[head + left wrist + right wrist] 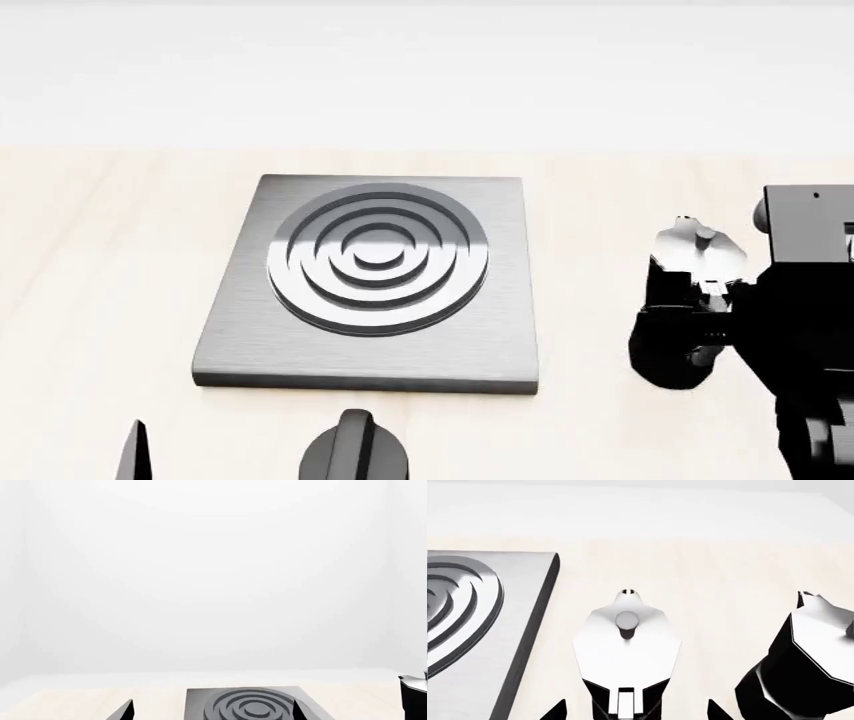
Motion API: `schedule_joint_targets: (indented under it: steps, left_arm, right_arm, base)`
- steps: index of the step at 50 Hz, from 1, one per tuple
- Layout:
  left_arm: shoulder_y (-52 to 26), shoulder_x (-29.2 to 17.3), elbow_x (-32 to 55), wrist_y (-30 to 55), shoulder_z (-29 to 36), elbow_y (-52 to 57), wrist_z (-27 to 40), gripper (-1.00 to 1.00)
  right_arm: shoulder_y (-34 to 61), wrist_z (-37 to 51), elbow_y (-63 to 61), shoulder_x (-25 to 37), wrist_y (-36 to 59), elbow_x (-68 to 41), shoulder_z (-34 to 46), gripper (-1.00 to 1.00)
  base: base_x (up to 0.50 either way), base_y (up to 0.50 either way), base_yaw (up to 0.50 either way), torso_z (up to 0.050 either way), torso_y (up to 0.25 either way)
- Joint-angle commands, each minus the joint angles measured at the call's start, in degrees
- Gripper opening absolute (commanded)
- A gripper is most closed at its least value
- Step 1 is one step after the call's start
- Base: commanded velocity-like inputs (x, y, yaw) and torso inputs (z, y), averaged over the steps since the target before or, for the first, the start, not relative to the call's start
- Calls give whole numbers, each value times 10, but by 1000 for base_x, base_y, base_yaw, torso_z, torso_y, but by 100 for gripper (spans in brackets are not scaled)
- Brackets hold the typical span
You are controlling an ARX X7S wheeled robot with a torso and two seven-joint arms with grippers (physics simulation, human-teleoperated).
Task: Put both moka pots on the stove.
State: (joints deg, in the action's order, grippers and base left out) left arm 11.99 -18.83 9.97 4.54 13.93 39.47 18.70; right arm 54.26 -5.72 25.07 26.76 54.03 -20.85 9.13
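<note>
Both of my tools matter here, but the right tool [627,715] is the one at work: its two dark fingertips stand apart on either side of the nearer moka pot [626,645], not yet touching it, so nothing is held. That pot stands upright just beside the stove [380,285], off its right edge; the second moka pot [807,660] stands further out from the stove on the same side, near the first. My left tool [210,711] is also spread and holds nothing, hanging in front of the stove, off its near left corner, with the burner rings in view between its tips.

My worry is the grasp. These pots look tall and narrow-waisted with a slick, faceted body, so if I close off-centre or catch the curved handle, I judge the pot could twist or tip. The second pot sits close enough that a wide sweep of my right arm might knock it over. When I set a pot down, the raised rings could leave it rocking if its base straddles a ridge. A low round black knob [354,450] sits just in front of the stove, and I would not want to clip it either.

As for the worktop [107,250], it is pale and wood-grained, flat and bare around the stove. Behind it the room is plain white, without any visible feature.
</note>
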Motion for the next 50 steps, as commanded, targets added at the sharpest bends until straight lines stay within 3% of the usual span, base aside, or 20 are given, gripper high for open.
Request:
schedule_joint_targets:
  steps: [1, 23, 24, 41, 50]
  left_arm:
    - [-1, -3, 3, -2, 0, -2, 3, 100]
    - [-4, -7, 2, -3, 8, -4, 8, 100]
    - [-4, -7, 2, -3, 8, -6, 8, 100]
    - [-5, -11, 4, -3, 11, -4, 13, 100]
    - [-6, -13, 5, -4, 13, -5, 15, 100]
  right_arm:
    - [-7, -15, 60, -12, -36, 9, 16, 100]
    - [-25, -8, 77, -10, -57, 10, 10, 100]
    - [-27, -5, 74, -10, -62, 12, 9, -100]
    - [-29, 5, 67, -10, -68, 17, 12, -100]
    - [-39, 23, -13, -7, -85, 11, -4, -100]
  base:
    - [0, 0, 0, 0, 0]
    - [0, 0, 0, 0, 0]
    - [0, 0, 0, 0, 0]
    - [1, 0, 0, 0, 0]
    - [0, 0, 0, 0, 0]
